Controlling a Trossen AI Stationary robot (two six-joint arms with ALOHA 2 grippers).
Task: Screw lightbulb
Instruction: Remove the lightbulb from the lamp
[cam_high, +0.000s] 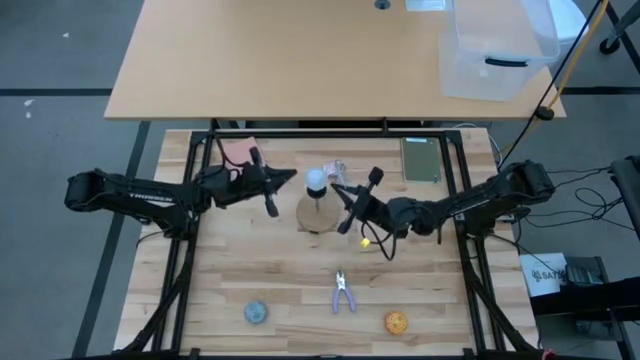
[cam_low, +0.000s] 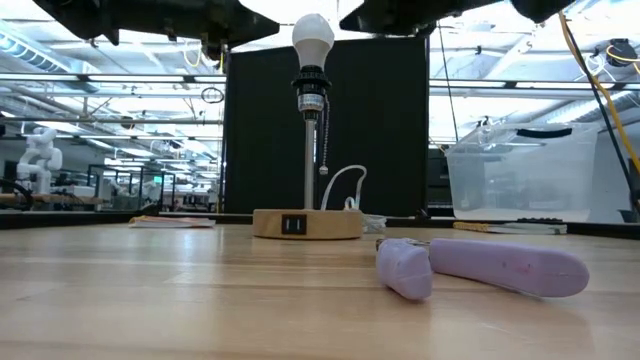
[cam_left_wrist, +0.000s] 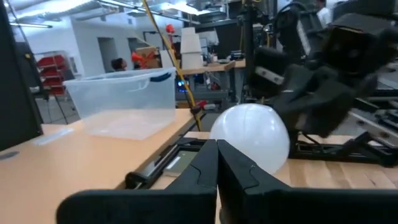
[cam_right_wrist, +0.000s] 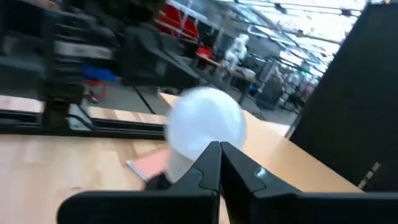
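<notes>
Right gripper, fingers together and empty, is poised just right of the lightbulb, which is seated in the socket atop the wooden stand mid-tabletop. Screwing appears unfinished; regrasping is called for. Left gripper, also closed, is parked left.

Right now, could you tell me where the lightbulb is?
In the high view the lightbulb sits mid-table atop the lamp stand, between the left gripper and right gripper.

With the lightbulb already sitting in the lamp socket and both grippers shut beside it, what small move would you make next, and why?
Probably back the right gripper away from the lightbulb. The bulb stands upright in the socket of the lamp, apparently seated, and neither gripper holds it. The left gripper is shut on its other side.
</notes>
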